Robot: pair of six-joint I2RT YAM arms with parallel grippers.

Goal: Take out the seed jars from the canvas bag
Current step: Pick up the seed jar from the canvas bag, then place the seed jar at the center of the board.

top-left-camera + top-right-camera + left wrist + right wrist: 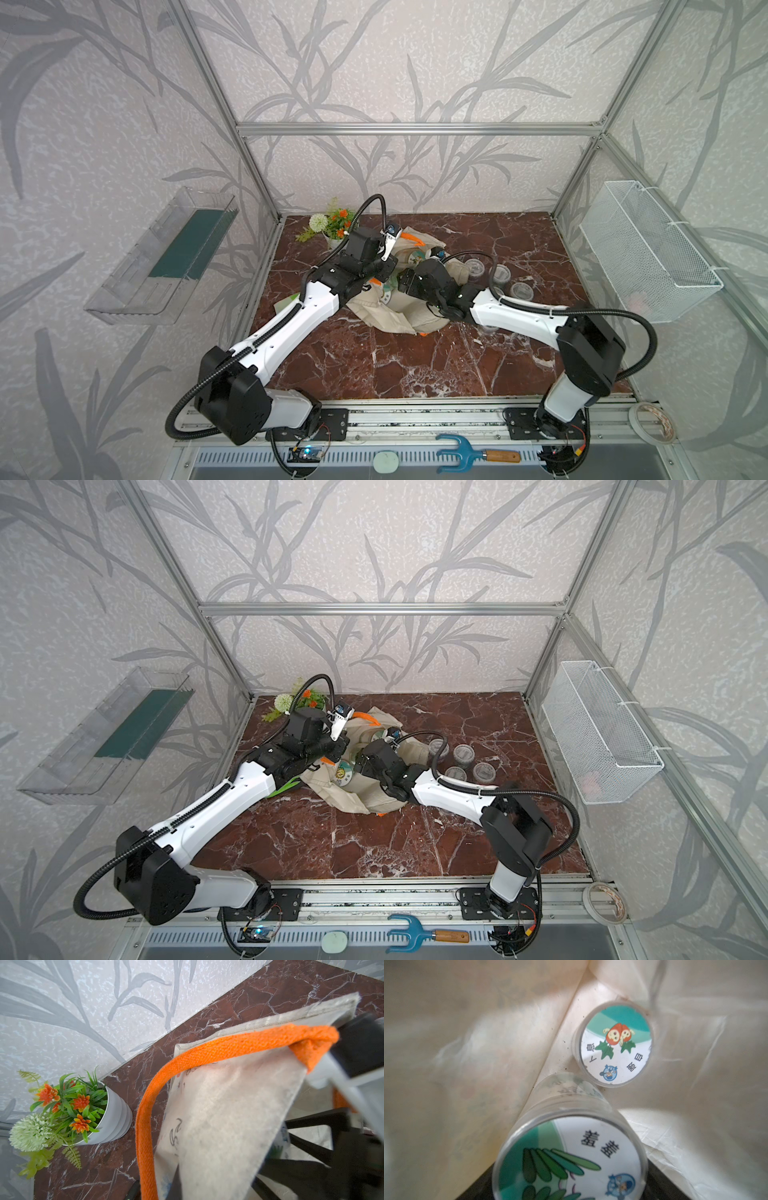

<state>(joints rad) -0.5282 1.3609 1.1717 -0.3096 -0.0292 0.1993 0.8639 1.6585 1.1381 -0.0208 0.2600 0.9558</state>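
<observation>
Reaching inside bag (388,318), clamped right gripper (571,1184), jaws wide apart, on green-lidded jar (566,1147); pinched strap (207,1049) in fully closed left gripper (330,1057).

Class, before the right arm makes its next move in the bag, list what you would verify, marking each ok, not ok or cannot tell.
1. Bag mouth held up: left gripper shut on the orange strap: ok.
2. Reach: right gripper inside the canvas bag: ok.
3. Firm hold on the green-leaf jar: cannot tell; contact not visible.
4. Bag emptied: not ok; the red-fruit jar lies behind it.
5. Clear jars out on the table: ok.
</observation>
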